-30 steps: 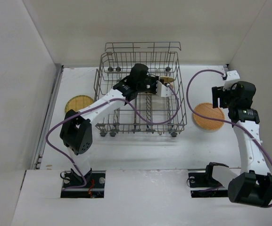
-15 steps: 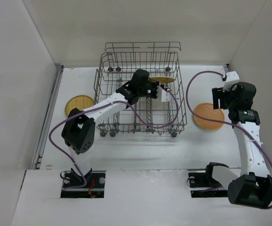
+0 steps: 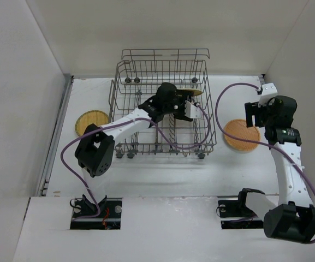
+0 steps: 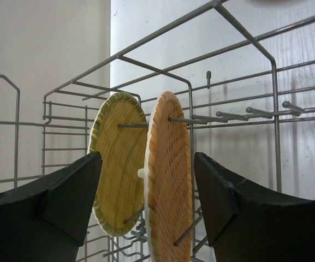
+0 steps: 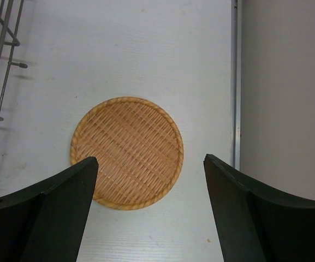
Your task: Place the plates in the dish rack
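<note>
Woven orange plate (image 4: 168, 185) and yellow-green plate (image 4: 119, 164) stand upright among the tines of the rack (image 3: 162, 60), mid-frame before the wide-open, empty left claw (image 4: 146, 180); by my judgement the task is half done. A third plate (image 3: 91, 121) lies flat on the bench (image 3: 162, 169) left of the rack. A fourth plate (image 5: 127, 153) lies to the right, under the right claw (image 5: 150, 169), which gapes empty. The orange racked plate's lower edge is cut off.

We see a white table (image 3: 157, 169), its surface faintly grained and scuffed, closed in by plain off-white panels: a left wall (image 3: 15, 109), a back wall (image 3: 162, 27) and a right wall (image 3: 310, 60). A thin grey metal strip (image 3: 56, 131) runs along the table's left edge. A second strip (image 5: 234, 82) borders its right edge, against the wall. At the near side lies a white front panel (image 3: 162, 229) with two dark rectangular cutouts (image 3: 114, 218).
</note>
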You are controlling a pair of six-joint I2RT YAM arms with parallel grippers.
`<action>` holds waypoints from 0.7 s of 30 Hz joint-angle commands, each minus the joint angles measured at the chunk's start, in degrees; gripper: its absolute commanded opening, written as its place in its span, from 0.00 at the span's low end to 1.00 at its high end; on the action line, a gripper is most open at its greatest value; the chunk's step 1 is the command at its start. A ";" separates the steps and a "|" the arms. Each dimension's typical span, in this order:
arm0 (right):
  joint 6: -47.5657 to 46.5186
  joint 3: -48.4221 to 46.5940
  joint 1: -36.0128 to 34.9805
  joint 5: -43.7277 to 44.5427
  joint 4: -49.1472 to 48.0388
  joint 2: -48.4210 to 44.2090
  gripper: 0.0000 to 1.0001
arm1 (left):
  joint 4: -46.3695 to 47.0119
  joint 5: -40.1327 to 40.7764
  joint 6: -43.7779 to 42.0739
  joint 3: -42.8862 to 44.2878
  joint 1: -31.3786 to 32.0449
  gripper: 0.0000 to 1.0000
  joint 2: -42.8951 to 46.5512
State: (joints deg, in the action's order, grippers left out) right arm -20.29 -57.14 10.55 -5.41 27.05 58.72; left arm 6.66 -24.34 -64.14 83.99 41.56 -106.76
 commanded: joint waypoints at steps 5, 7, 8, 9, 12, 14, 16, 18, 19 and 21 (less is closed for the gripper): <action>-0.36 1.16 -0.13 0.31 -2.17 -2.20 0.84 | -1.46 1.13 7.18 8.11 1.20 0.71 4.71; -0.27 1.60 -0.65 -0.04 -2.79 -2.03 0.84 | -3.22 2.45 8.59 10.14 1.63 0.71 6.21; -0.27 1.95 -1.09 -0.13 -3.14 -1.94 0.84 | -3.92 3.15 9.20 10.93 1.81 0.71 7.17; -0.36 2.38 -1.62 -0.04 -3.66 -1.77 0.84 | -4.37 3.85 9.73 11.63 2.16 0.71 8.22; -0.27 3.62 -2.41 -0.13 -4.72 -1.24 0.84 | -6.21 7.45 10.61 13.65 3.13 0.71 11.21; 0.34 3.97 -2.41 -0.65 -4.99 -0.89 0.84 | -8.23 11.57 11.40 15.85 3.48 0.72 12.54; 1.04 4.06 -2.15 -1.00 -4.29 -0.10 0.84 | -10.86 16.14 13.06 18.83 2.87 0.74 13.24; 1.92 3.54 -0.32 -1.88 -2.54 0.69 0.83 | -13.24 20.10 15.70 21.30 0.95 0.80 13.94; 2.27 3.10 1.26 -2.76 -1.57 1.13 0.82 | -14.29 21.86 17.10 22.18 -0.37 0.80 14.47; 3.41 1.52 5.12 -4.86 0.97 2.71 0.80 | -16.49 25.46 20.09 22.89 -3.80 0.84 15.70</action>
State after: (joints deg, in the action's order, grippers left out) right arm -19.29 -53.32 11.70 -7.53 26.39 60.03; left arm -5.58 -7.64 -50.09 104.22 42.37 -94.56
